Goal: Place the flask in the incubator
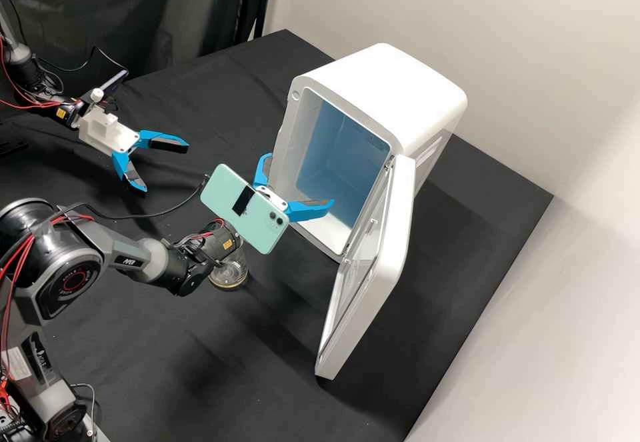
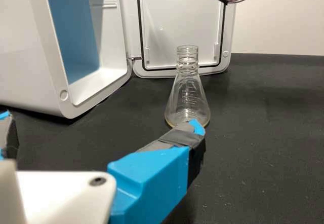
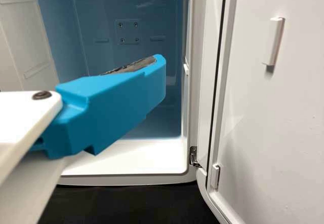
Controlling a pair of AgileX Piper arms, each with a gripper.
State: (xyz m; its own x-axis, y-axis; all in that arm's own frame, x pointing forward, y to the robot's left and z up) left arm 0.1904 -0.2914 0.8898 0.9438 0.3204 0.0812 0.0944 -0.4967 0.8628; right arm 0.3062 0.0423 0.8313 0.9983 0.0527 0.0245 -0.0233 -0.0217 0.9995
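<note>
You have the incubator (image 1: 400, 95) open, yet the flask (image 2: 187, 92) sits ungrasped on the bench (image 1: 200, 349), left gripper (image 1: 162, 166) and right gripper (image 1: 298, 181) both spread, empty.

High view: fixed, off-arm, looks forward and down at a middling slant; takes in the whole bench (image 1: 200, 362), incubator (image 1: 400, 89) toward 2 o'clock. Left wrist view: low, near bench level, faces flask (image 2: 187, 92) at close range, incubator beyond. Right wrist view: very near, faces into incubator's chamber. Shared by all: incubator and its open door (image 1: 373, 255).
</note>
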